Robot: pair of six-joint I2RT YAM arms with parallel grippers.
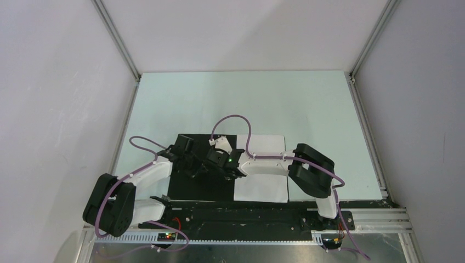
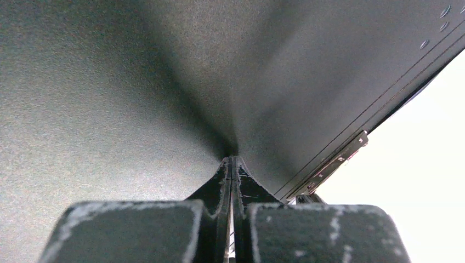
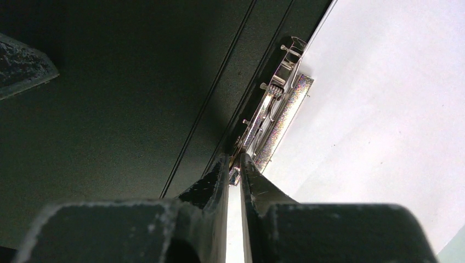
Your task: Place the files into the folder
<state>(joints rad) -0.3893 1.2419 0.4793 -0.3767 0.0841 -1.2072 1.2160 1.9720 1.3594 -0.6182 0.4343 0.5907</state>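
The folder lies open near the table's front edge, its black inside facing up. The white files lie on its right half, beside the metal spine clip. My left gripper is shut, and its tips rest on the black inside cover with nothing between them. My right gripper is at the spine, its jaws nearly together on the near end of the clip's metal lever. The white sheets fill the right of that view.
The pale green table stretches behind the folder to white enclosure walls with aluminium posts. A metal rail and cable tray run along the near edge by the arm bases.
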